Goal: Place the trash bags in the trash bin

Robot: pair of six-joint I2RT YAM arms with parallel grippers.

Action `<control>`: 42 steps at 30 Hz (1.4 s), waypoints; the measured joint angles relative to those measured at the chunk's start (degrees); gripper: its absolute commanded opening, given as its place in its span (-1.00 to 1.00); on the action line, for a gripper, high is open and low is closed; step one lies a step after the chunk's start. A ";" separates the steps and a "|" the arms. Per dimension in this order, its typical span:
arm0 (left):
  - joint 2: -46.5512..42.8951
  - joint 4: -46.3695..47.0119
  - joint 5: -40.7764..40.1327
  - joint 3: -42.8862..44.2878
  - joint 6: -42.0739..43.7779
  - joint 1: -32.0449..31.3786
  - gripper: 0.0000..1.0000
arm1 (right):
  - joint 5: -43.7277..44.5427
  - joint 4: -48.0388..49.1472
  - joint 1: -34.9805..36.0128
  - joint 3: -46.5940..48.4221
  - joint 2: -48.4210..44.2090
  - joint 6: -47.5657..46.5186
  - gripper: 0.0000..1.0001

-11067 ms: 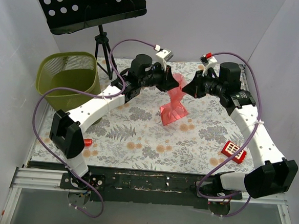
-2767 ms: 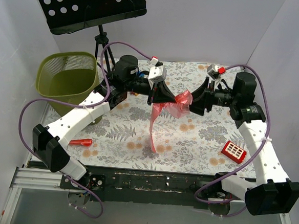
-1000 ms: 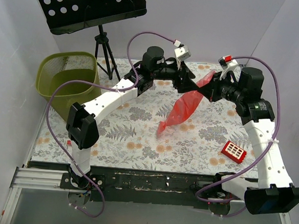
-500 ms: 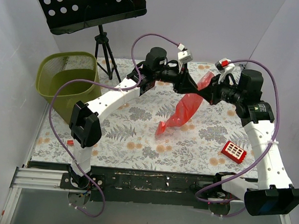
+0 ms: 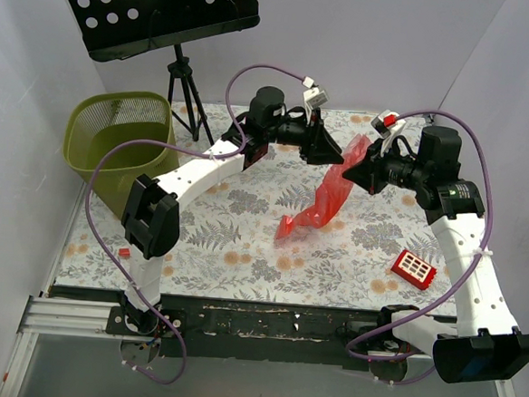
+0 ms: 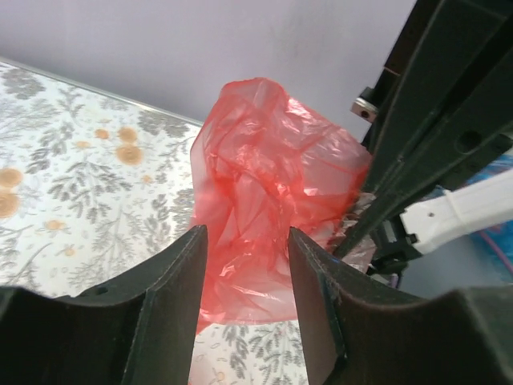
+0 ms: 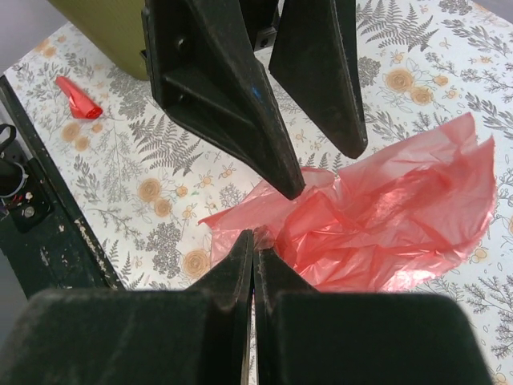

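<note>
The trash bag (image 5: 323, 203) is being held up over the right-centre of the flower-patterned table (image 5: 234, 246) by the right gripper (image 7: 253, 239); its jaws are being pressed shut on a fold of the red film near the bag's upper end; the bag's lower end is being rested on the table, so the sack is being hung at a slant. The left gripper (image 6: 244, 241) is being held with its jaws apart at the bag's top, facing the right one; crumpled film is being seen in the gap just beyond its fingertips; whether it is being touched by them cannot be told. The trash bin (image 5: 107, 115) is being stood upright at the table's far left corner, well apart from the bag, below a black music stand (image 5: 160, 9); a red block (image 5: 413, 268) is being left lying near the right arm.
</note>
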 measured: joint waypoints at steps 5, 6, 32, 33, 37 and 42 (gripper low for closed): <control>0.37 7.50 7.06 -2.51 -7.72 1.01 -0.22 | -0.72 -0.76 0.00 0.00 -0.09 -0.37 -0.97; 0.48 8.83 8.28 -2.82 -8.76 1.07 -0.22 | -0.70 -0.85 -0.02 0.00 -0.11 -0.37 -0.97; -4.37 2.54 -1.42 -9.11 -0.76 0.50 -1.00 | 12.00 0.15 -0.92 -0.20 -0.09 5.11 -0.97; -6.99 2.10 -3.85 -12.17 0.15 0.50 -1.00 | 13.86 0.33 -1.57 -0.20 -0.02 6.14 -0.97; -18.97 3.13 -11.17 -23.34 2.86 0.24 -1.00 | 19.28 1.60 -4.35 -0.07 1.64 11.13 -0.97; -25.46 4.61 -14.21 -28.06 4.74 0.07 -1.00 | 23.17 1.95 -6.36 -0.02 4.35 13.57 -0.97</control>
